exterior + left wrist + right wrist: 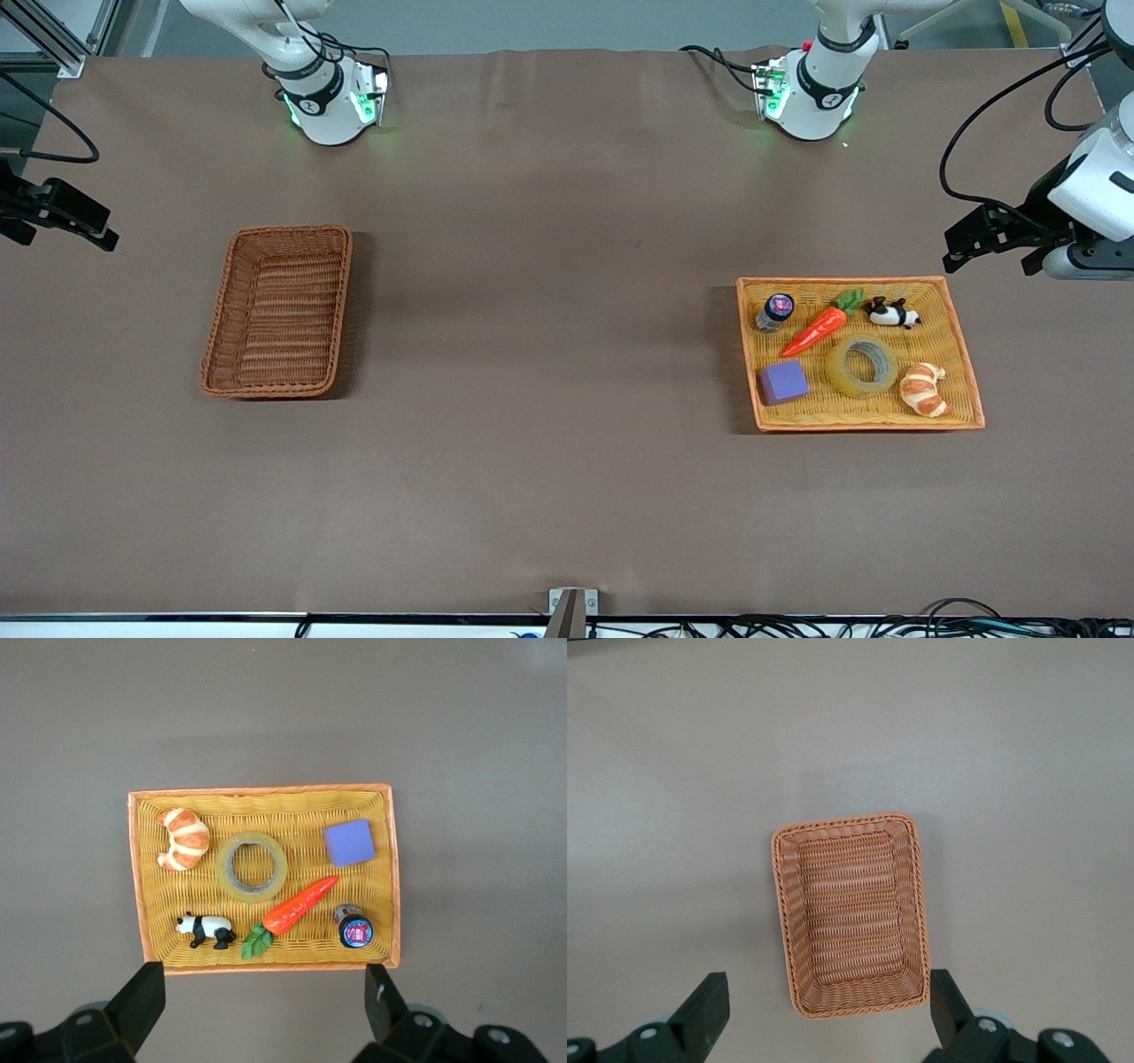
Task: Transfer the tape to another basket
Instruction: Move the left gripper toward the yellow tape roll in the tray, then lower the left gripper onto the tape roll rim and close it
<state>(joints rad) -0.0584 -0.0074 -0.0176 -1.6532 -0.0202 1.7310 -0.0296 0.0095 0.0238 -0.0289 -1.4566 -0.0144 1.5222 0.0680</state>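
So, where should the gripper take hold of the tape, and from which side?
From above. The tape lies flat in the tray, hole up, so put one finger in the core and one outside, likely on the ring's part nearest the front camera, away from the carrot.

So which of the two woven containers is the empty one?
The reddish-brown basket toward the right arm's end is empty. The flatter orange-yellow tray holds the tape and other items.

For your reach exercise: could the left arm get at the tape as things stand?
Probably yes: the tape lies flat and uncovered in the tray, apart from its neighbours, and the open left claw holds nothing.
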